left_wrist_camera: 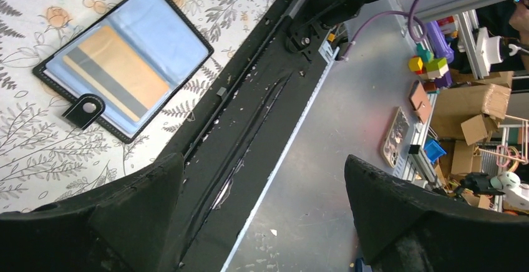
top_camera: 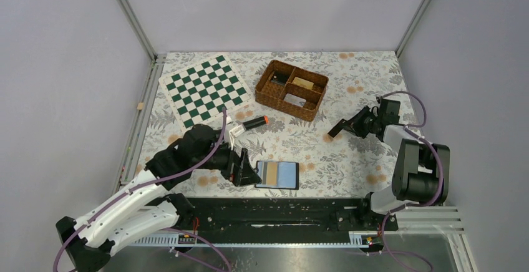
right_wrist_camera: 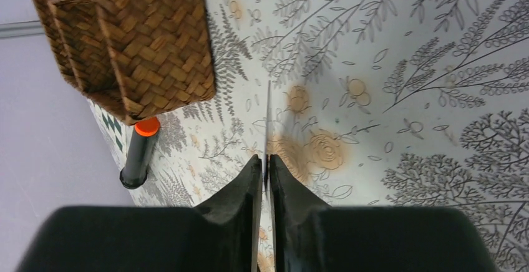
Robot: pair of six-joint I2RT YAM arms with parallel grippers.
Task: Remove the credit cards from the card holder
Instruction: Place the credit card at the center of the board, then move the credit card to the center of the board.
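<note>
Flat black bifold card holder (top_camera: 289, 174) with blue-grey inner panels, spread open at the 6 o'clock edge of the floral-print surface (top_camera: 349, 160). Shows an orange-yellow credit card (left_wrist_camera: 118, 72) crossed by a dark stripe, tucked in the panel on its 9 o'clock side, with a small black snap tab (left_wrist_camera: 84, 108) jutting from that same side.

Just off the holder's 9 o'clock, left gripper (top_camera: 249, 173): jaws spread wide, nothing between them, near the tab but not touching.

Well apart at the holder's 2 o'clock, right gripper (top_camera: 334, 133): jaws pinched together on a thin card (right_wrist_camera: 268, 122), seen edge-on from the wrist view, colour impossible to tell.

At the holder's 12 o'clock, brown wicker basket (top_camera: 284, 105) with compartments. At 11 o'clock, black cylinder (top_camera: 256, 122) with an orange tip, lying on the surface; farther out the same way, green-and-white chequered board (top_camera: 206, 91).
</note>
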